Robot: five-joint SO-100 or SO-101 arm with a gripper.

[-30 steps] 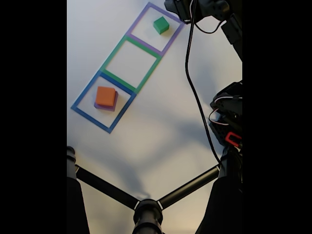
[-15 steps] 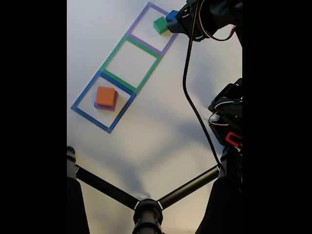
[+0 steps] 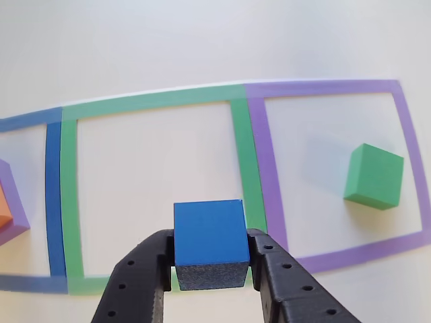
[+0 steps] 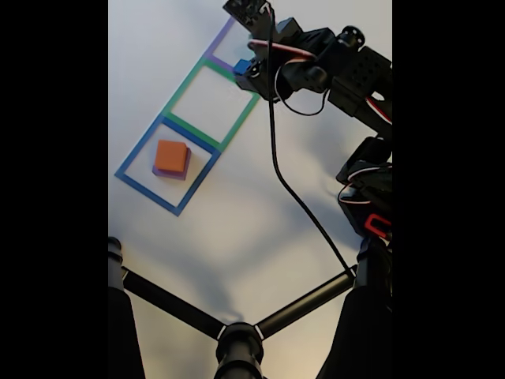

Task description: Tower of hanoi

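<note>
Carrying a blue cube (image 3: 209,232), your gripper (image 3: 210,269) has its jaws clamped on the cube's two sides, lifted clear of the table (image 3: 168,40). In the other view it hangs over the near edge of the green square (image 3: 155,195), close to the green-purple border. The fixed view shows the cube (image 4: 241,67) at that square's far corner, the arm (image 4: 331,67) reaching in from the right.

Green cube (image 3: 374,176) sits alone inside the purple square (image 3: 337,168). Orange cube (image 4: 171,155) rests on a purple one (image 4: 170,173) in the blue square (image 4: 167,164), toward the table's left edge in the fixed view.

Step in hand, as I read it: a transfer of the blue cube to the empty green square. Your next move calls for centring over that square, lowering until the cube rests flat, then opening. Watch the border tape; the cube hangs near it now.

Surface: plain white, matte, soft shadows. A black cable (image 4: 296,189) trails across the right side. Black tripod legs (image 4: 237,324) cross the near edge in the fixed view. Room beyond the table is hidden.
</note>
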